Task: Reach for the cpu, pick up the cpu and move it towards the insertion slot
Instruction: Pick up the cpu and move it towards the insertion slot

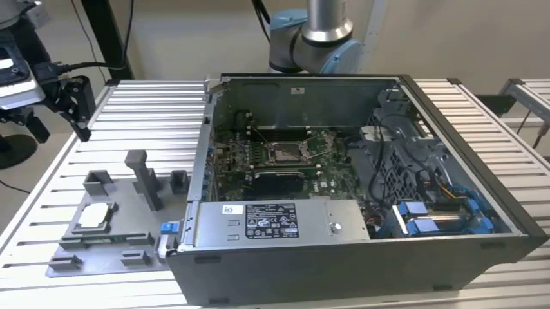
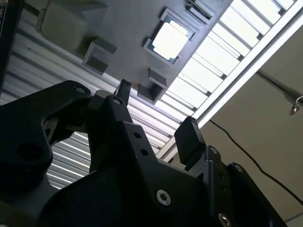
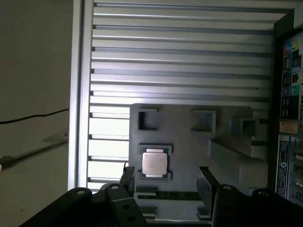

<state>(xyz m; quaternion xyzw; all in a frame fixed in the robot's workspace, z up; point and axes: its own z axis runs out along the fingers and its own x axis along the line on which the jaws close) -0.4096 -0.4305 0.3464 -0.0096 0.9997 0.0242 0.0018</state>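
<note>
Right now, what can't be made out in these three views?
insertion slot pins: too small, exterior view.
grey tray edge: behind the open hand, first wrist view.
cpu underside: lying on the tray, both wrist views.
arm: cut off by the exterior view's top edge.

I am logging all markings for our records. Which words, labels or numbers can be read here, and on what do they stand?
Black label on the metal box inside the computer case: too small to read.
White sticker beside it: too small to read.
Coloured stickers on the case, first wrist view: blurred, unreadable.
</note>
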